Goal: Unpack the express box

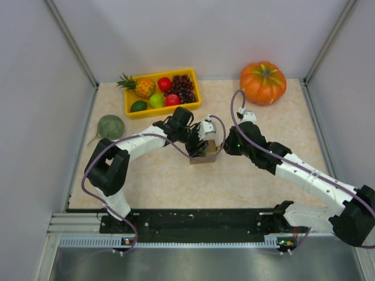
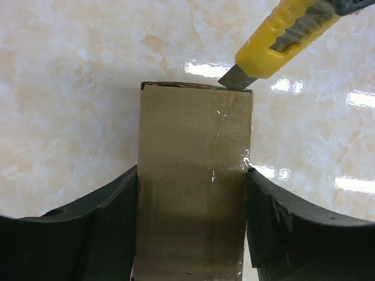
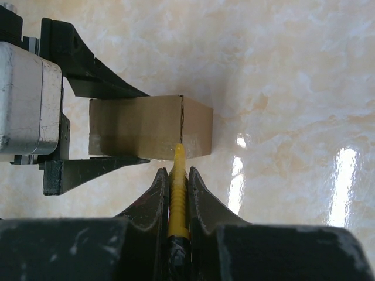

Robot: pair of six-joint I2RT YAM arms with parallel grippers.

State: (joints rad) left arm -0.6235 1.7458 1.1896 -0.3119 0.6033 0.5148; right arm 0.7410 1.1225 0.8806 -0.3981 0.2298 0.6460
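Note:
The express box [image 1: 206, 153] is a small brown cardboard box at the table's middle. My left gripper [image 1: 205, 140] is shut on the box [image 2: 193, 187], a finger against each side. My right gripper [image 1: 227, 142] is shut on a yellow utility knife [image 3: 178, 193]. The knife's blade tip [image 2: 234, 78] touches the far top edge of the box at its right corner. In the right wrist view the knife points at the seam of the box [image 3: 149, 126], with the right gripper's fingers on either side of it.
A yellow fruit tray [image 1: 130, 109] with pineapple, grapes and other fruit stands at the back left. An orange pumpkin [image 1: 263, 82] sits at the back right. A green melon [image 1: 110, 127] lies at the left. White walls enclose the table.

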